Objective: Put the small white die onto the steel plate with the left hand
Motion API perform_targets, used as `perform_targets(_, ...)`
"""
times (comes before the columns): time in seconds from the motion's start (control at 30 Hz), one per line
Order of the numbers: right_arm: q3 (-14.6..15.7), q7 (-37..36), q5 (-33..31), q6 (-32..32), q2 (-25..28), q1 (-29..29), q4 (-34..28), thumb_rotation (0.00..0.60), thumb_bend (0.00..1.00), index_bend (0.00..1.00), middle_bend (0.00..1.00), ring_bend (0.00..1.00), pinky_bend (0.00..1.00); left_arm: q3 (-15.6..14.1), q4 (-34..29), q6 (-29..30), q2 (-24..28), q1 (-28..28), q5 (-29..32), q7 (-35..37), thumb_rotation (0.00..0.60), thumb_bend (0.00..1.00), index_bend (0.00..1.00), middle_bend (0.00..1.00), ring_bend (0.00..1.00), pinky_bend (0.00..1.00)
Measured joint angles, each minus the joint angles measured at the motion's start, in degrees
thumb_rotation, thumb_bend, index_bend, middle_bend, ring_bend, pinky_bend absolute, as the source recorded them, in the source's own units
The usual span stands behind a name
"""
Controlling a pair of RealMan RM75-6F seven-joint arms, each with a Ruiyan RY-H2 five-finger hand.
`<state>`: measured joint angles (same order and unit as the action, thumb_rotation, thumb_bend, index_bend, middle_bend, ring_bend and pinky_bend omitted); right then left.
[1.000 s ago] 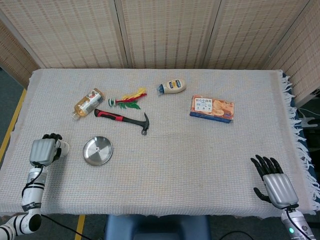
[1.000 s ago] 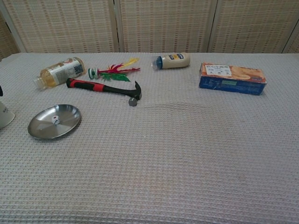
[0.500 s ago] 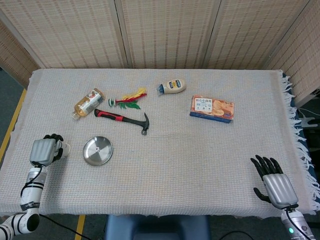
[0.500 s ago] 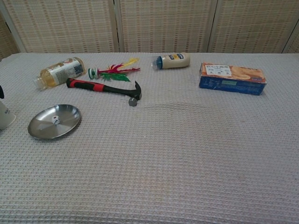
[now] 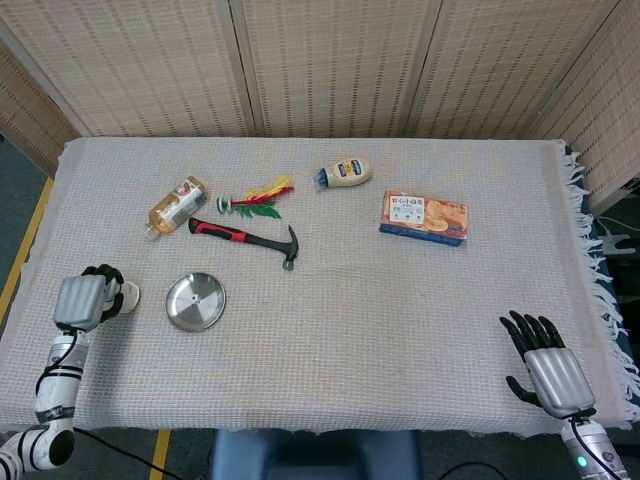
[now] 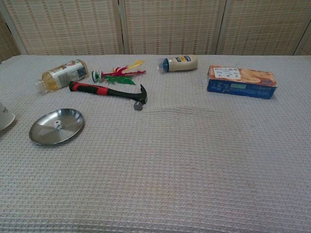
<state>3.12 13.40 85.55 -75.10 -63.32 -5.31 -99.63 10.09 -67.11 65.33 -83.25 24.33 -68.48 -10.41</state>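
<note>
The die [image 6: 57, 124] is lying inside the steel plate [image 6: 68, 134], about at the centre, dotted faces showing; in the head view it is too small to pick out on the plate [image 5: 195, 301]. My left hand [image 5: 88, 299] is sitting just left of the plate, apart from it, w/ fingers curled around a white cup; the chest view is catching only a white sliver of it [image 6: 5, 116] at the frame edge. My right hand [image 5: 547, 364] is resting near the front right corner of the table [image 5: 400, 330], well apart from everything, fingers spread & holding nothing.

Beyond the plate: a hammer [image 6: 108, 92] w/ red-black handle is lying flat, head pointing right. Behind it, a tea bottle [image 6: 60, 74] is lying on its side, next to a feathered shuttlecock [image 6: 116, 74]. Further right, a squeeze bottle [image 6: 179, 63] on its side, then a blue-orange box [image 6: 241, 81] lying flat.
</note>
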Motion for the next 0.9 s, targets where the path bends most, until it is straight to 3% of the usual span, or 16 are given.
perform_targets(0.4,0.13,-0.06,-0.02,0.66,-0.17,-0.27,0.18,0.600,0.21,0.00,0.00,0.00,0.00,0.67,-8.67,3.41,2.76,-0.14,-2.88,0.78,0.600,0.51,0.48,0.54,0.51,0.80)
perform_targets(0.67,0.00,-1.38,0.98,-0.52,0.18,-0.14,0.25,0.600,0.21,0.00,0.00,0.00,0.00,0.50,-16.26,2.60,2.66,2.88,-4.70,-6.25,0.600,0.51,0.48,0.54,0.52,0.80)
perform_targets(0.9,0.26,-2.89,1.80,-0.89,1.04,0.05,0.15,0.600,0.21,0.00,0.00,0.00,0.00,0.33,-17.63,0.52,-0.34,5.63,-3.32,-12.53,0.600,0.51,0.48,0.54,0.52,0.80)
